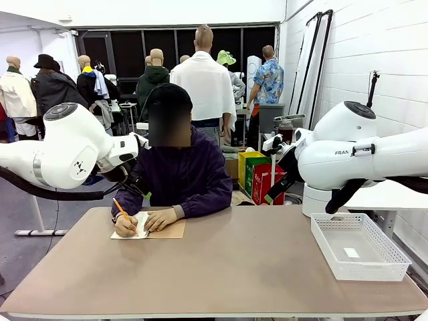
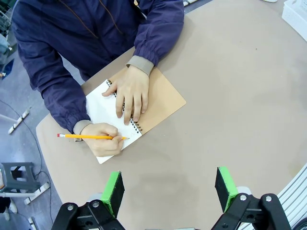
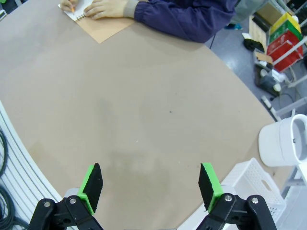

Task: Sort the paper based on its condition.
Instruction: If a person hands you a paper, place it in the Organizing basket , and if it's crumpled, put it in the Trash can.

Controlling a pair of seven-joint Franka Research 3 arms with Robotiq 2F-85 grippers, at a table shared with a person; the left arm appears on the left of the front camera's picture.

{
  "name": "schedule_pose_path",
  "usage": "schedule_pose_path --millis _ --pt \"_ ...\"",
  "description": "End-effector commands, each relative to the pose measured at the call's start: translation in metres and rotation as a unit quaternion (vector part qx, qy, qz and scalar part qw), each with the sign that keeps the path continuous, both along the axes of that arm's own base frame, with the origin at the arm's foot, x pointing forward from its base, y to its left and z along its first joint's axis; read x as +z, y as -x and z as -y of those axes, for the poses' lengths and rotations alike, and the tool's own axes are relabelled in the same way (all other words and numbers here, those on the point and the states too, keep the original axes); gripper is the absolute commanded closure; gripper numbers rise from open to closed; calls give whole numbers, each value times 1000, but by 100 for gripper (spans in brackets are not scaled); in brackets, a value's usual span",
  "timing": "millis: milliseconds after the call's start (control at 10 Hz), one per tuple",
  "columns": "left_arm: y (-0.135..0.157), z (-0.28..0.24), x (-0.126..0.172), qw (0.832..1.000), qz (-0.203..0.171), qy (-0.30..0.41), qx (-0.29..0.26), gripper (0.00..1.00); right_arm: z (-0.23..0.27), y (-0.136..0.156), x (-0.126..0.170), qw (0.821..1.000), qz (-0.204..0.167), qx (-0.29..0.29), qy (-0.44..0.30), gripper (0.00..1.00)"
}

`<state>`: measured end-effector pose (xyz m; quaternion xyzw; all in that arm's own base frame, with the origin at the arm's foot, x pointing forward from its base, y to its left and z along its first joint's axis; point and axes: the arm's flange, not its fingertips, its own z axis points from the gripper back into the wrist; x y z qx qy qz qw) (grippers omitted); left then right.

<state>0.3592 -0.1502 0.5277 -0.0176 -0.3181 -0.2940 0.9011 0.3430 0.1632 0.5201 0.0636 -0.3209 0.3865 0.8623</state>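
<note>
1. Both sets of jaws stand wide apart and hold nothing. The left arm's green pads (image 2: 113,189) hang above bare desk, near the person's side. The right arm's pads (image 3: 91,186) hang over the opposite end, beside the tray.
2. The desk (image 1: 234,267) is brown and bare across its middle.
3. The white mesh tray (image 1: 371,273) sits at the robot's right end. A small white slip (image 1: 351,253) lies on its floor (label or scrap, I cannot tell which).
4. The spiral notepad (image 2: 163,100) lies at the far left, its brown cover folded out flat.
5. As for the paper, the sheet to watch is the notepad's white page (image 2: 103,108). It is bound at the spiral and pinned by one hand (image 2: 129,93).
6. The person's writing hand (image 2: 103,141) puts a yellow pencil (image 2: 91,137) to that page.
7. Step in hand, as I judge it: waiting, with sorting not yet begun.
8. The next move probably calls for a sheet to be freed and offered. Its condition must then be read, and the open jaws brought down flat enough to pinch something so thin.
</note>
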Motion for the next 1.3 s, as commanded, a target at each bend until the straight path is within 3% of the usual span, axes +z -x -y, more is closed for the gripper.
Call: schedule_pose_path --millis 0,1200 --pt "-1 -1 -1 1000 -5 2 1 0 0 0 0 1000 -1 -1 -1 0" --pt "-1 -1 -1 1000 -5 2 1 0 0 0 0 1000 -1 -1 -1 0"
